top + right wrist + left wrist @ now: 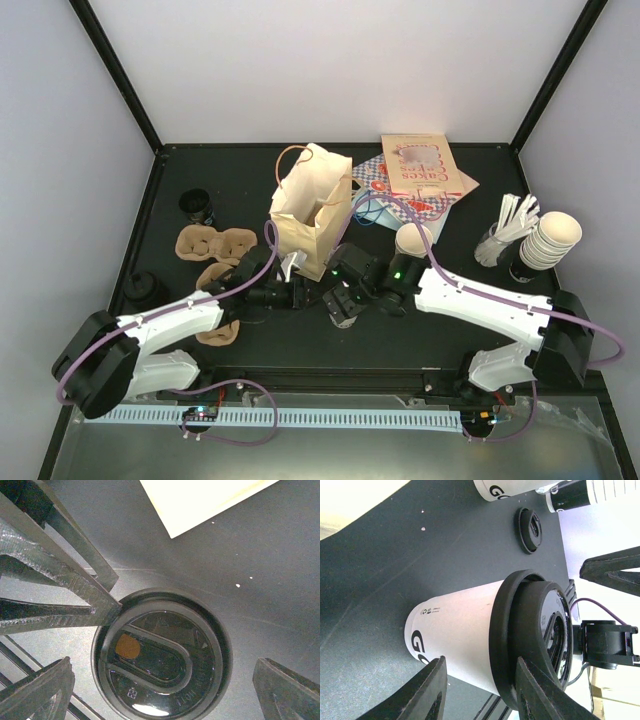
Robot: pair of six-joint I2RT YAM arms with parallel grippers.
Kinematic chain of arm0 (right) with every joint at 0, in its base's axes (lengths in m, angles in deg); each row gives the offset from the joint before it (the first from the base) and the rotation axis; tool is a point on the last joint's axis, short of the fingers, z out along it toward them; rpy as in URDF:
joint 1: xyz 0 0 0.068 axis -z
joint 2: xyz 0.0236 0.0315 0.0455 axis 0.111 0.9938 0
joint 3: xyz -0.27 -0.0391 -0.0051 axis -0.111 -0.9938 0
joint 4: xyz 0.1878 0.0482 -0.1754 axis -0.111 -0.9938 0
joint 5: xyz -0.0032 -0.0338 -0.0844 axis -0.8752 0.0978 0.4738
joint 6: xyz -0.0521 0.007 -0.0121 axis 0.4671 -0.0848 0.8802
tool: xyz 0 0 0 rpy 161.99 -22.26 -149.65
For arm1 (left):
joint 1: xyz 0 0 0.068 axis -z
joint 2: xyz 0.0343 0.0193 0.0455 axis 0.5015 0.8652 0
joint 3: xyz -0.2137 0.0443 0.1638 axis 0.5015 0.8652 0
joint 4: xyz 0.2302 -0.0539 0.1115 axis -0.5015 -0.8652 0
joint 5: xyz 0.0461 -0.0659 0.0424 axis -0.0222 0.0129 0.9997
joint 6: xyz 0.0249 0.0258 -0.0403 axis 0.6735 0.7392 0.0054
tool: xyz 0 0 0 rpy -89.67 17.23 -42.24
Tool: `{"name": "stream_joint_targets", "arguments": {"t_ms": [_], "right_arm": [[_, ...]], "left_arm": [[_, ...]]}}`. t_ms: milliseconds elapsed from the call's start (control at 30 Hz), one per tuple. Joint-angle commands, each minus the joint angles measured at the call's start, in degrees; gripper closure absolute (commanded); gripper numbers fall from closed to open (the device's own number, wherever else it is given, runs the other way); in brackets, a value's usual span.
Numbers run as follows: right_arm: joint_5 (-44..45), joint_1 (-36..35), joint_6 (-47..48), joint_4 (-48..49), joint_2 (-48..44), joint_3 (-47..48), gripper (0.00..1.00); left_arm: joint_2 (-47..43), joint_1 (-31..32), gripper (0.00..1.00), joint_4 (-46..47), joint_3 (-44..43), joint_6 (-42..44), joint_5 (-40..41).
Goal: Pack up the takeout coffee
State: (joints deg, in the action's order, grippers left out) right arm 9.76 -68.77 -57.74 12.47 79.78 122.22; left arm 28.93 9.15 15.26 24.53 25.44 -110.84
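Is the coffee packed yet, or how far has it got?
Done: the black lid sits on the takeout coffee. In hand: nothing; the left fingers stand part open beside the cup, while the right fingers stand wide open around the lid, from above. Left: the cup is not yet in the tan paper bag, which stands open nearby.

- I see a matte black table (300, 345) filling the floor of the enclosure, with a few pale specks on it.
- A white back panel (340, 60), left panel (60, 150) and right panel (600, 150) close it in.
- Black frame struts (115, 75) run down to the back corners.
- A white slotted cable duct (330, 415) lines the near edge, with grey sheet metal (330, 455) in front of it.
- The light looks bright and even to me.
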Motion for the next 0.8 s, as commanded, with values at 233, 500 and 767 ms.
{"name": "stream_joint_targets", "arguments": {"t_ms": [233,500,767], "right_arm": [[1.7,-0.3,-2.0,-0.3,-5.5,-0.6,0.01],[-1.1,0.5,-5.7,1.7,-9.0,-4.5,0.16],[-2.3,2.3,-9.0,3.4,-12.9,-8.2,0.24]], "left_arm": [[-3.6,0.4,0.57,-2.9,-3.0,0.8,0.6],[-6.9,0.7,0.57,-4.6,-1.5,0.0,0.4],[-9.3,2.3,0.58,-3.9,1.1,-2.2,0.4]]}}
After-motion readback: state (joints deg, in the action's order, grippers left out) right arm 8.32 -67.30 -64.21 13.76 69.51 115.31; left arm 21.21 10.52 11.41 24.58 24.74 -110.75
